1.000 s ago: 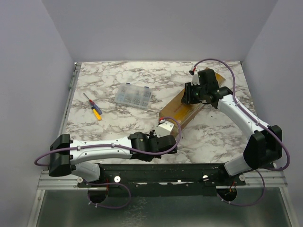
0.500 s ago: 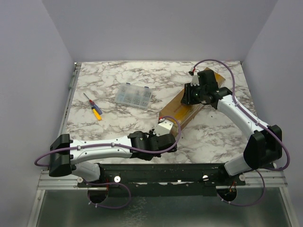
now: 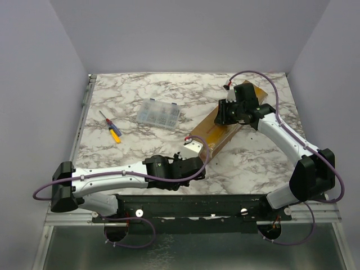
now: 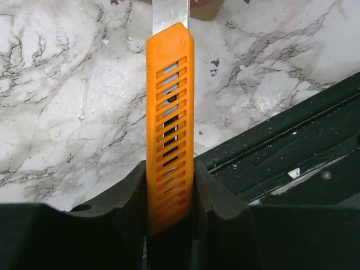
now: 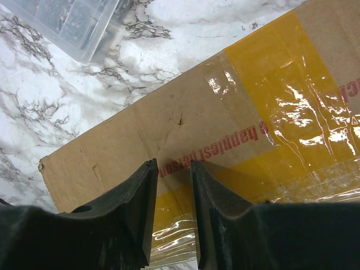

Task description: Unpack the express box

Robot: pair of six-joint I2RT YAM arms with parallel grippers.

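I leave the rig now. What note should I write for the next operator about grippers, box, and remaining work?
Left gripper: shut on the orange utility knife, blade out, pointing toward the express box near end.
Right gripper: over the box top, jaws narrowly apart, holding nothing.
Done: knife in hand. The yellow tape looks uncut.
Left: cut the tape, open the flaps, empty the box.

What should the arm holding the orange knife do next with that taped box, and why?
Probably ease the left gripper forward until the orange knife reaches the tape on the express box: its blade is out, aimed at the box's near end, and the tape looks uncut.
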